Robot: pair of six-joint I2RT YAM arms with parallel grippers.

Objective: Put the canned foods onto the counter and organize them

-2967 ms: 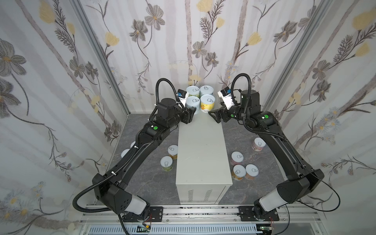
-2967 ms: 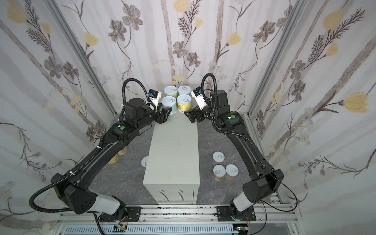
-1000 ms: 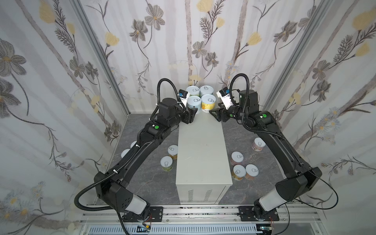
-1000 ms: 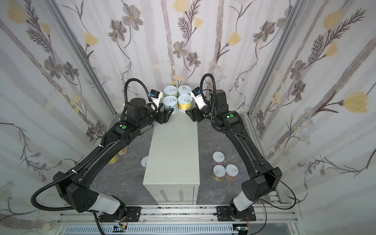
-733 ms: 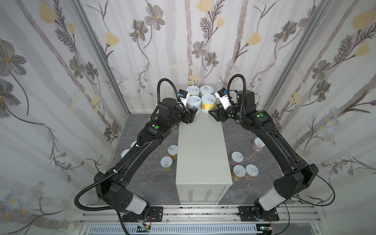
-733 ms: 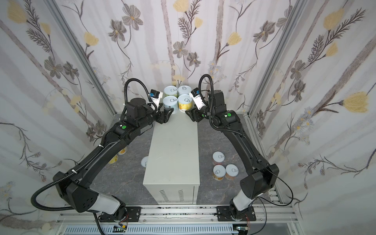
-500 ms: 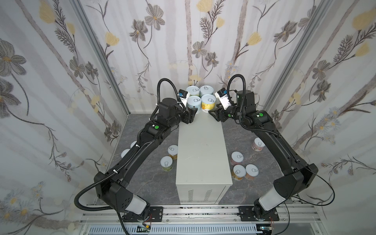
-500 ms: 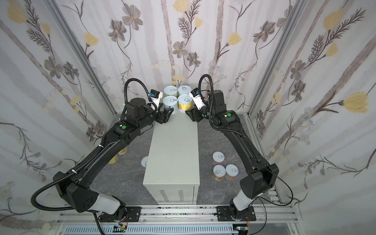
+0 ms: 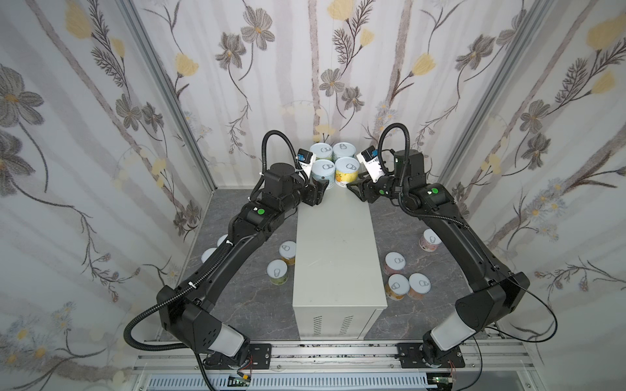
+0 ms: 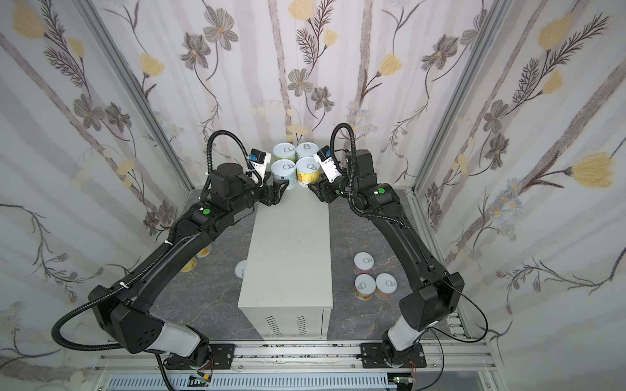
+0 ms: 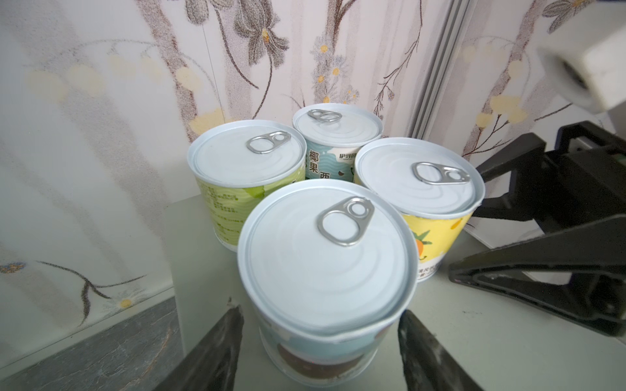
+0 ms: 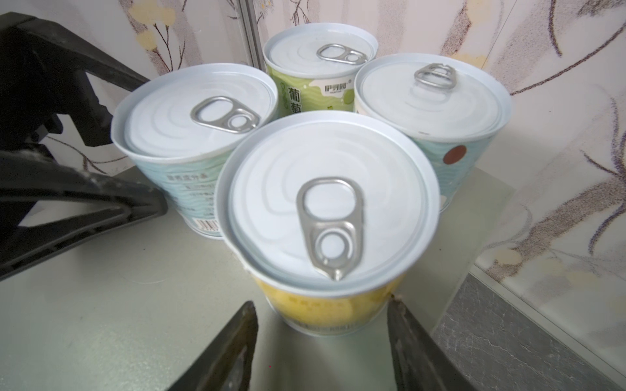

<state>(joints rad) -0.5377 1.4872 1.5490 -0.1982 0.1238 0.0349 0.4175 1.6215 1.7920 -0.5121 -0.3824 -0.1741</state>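
Several cans stand in a tight square at the far end of the counter [image 9: 335, 254] [image 10: 288, 254]. My left gripper [image 9: 321, 191] [image 10: 279, 189] [image 11: 320, 311] is open, its fingers either side of the pale blue can [image 9: 323, 172] [image 11: 325, 270] with gaps showing. My right gripper [image 9: 355, 189] [image 10: 313, 189] [image 12: 321, 301] is open too, its fingertips just short of the yellow can [image 9: 346, 171] [image 12: 325, 210]. Behind these stand a green can [image 11: 247, 169] [image 12: 318, 67] and a teal can [image 11: 335, 135] [image 12: 430, 111].
More cans stand on the dark marbled floor: on the left [image 9: 287, 252] [image 9: 277, 272] and partly under my left arm [image 9: 208, 254]; on the right a cluster [image 9: 394, 264] [image 9: 419, 284] and one under my right arm [image 9: 430, 240]. Flowered walls close in behind and beside.
My right gripper has edged in toward the yellow can. The left arm has hardly moved, and the two front cans on the counter have shifted slightly to the right.
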